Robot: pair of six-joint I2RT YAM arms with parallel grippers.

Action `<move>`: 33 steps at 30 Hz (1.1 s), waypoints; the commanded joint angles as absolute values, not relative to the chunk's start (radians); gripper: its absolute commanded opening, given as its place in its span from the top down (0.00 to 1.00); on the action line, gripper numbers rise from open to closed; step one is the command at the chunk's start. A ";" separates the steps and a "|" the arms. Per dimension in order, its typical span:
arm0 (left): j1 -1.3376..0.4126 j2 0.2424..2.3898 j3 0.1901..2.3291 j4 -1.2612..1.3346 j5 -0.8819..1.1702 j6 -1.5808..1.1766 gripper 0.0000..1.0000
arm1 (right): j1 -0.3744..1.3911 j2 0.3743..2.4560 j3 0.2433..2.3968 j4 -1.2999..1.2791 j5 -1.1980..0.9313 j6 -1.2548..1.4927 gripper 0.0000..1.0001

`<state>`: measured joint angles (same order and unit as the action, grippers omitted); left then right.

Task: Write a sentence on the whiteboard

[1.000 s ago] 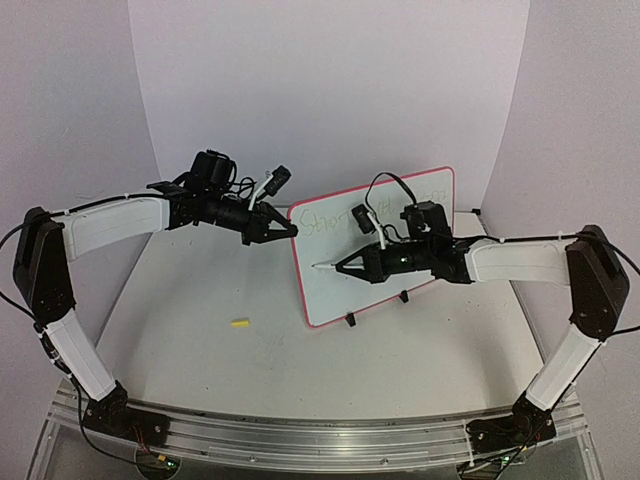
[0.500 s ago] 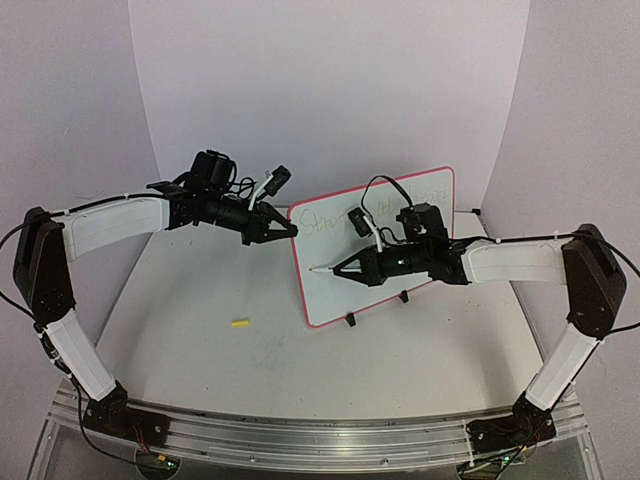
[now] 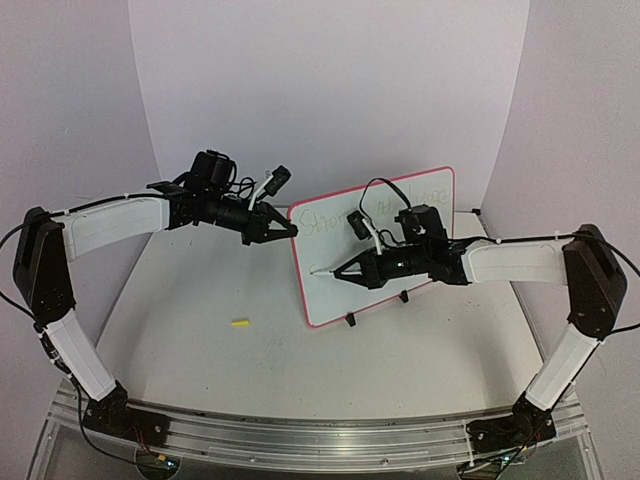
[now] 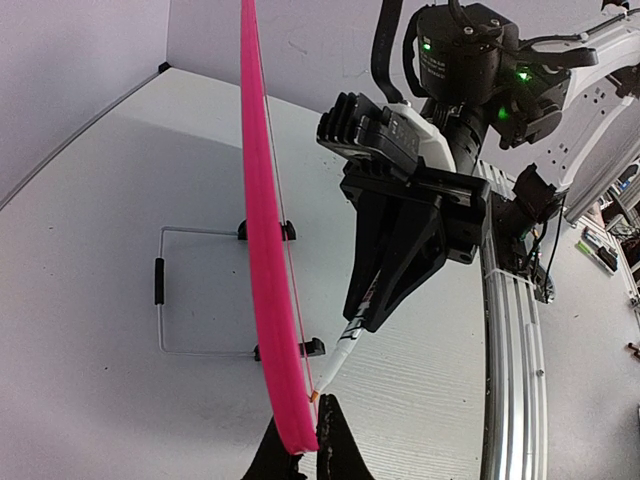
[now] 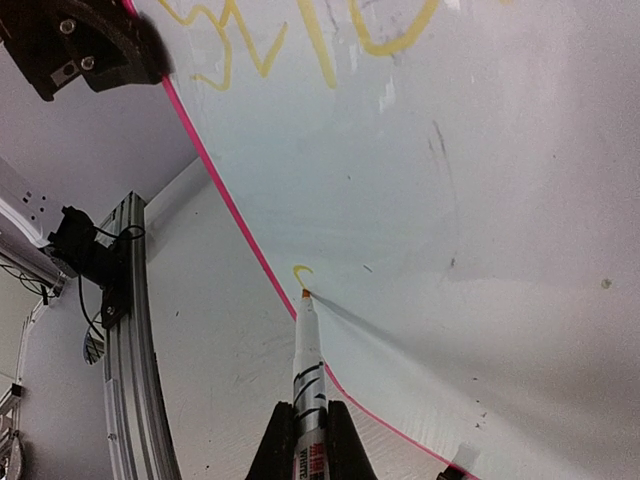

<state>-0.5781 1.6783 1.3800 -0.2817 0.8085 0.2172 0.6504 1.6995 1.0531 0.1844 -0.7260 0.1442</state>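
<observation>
Right gripper (image 5: 304, 448): jaws closed on a white marker (image 5: 307, 360). The barrel points forward and the tip touches the whiteboard (image 5: 480, 220) close to its pink edge, just short of a small yellow hook (image 5: 300, 270).
Sentence (image 5: 320, 35): yellow cursive, farther beyond the tip, partly cropped.
Left gripper (image 4: 300, 452): fingers pinched on the board's pink rim at its upper corner.
Small yellow piece (image 3: 239, 323): on the table (image 3: 200, 340), well apart from both grippers.

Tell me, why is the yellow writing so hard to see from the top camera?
Top external view: the sentence is pale, small and far off on the bright whiteboard, so it washes out. Right wrist view: close up, it looks bold yellow, and the marker casts a soft grey shadow.
</observation>
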 commanded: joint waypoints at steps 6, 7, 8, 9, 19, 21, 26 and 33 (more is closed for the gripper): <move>-0.611 1.651 1.381 -0.337 0.827 0.275 1.00 | 0.643 1.641 1.092 0.186 -0.601 0.120 1.00; -0.612 1.651 1.381 -0.338 0.826 0.276 1.00 | 0.643 1.637 1.094 0.186 -0.598 0.119 1.00; -0.612 1.651 1.381 -0.339 0.825 0.276 1.00 | 0.643 1.635 1.096 0.186 -0.596 0.118 1.00; -0.613 1.651 1.381 -0.339 0.825 0.276 1.00 | 0.643 1.633 1.099 0.186 -0.595 0.118 1.00; -0.618 1.646 1.381 -0.341 0.824 0.278 1.00 | 0.643 1.616 1.103 0.193 -0.594 0.124 1.00; -0.620 1.646 1.381 -0.340 0.824 0.278 1.00 | 0.643 1.608 1.100 0.197 -0.591 0.125 1.00; -0.621 1.645 1.381 -0.340 0.823 0.278 1.00 | 0.643 1.599 1.095 0.212 -0.593 0.134 1.00; -0.623 1.645 1.382 -0.342 0.821 0.280 1.00 | 0.643 1.619 1.095 0.216 -0.594 0.137 1.00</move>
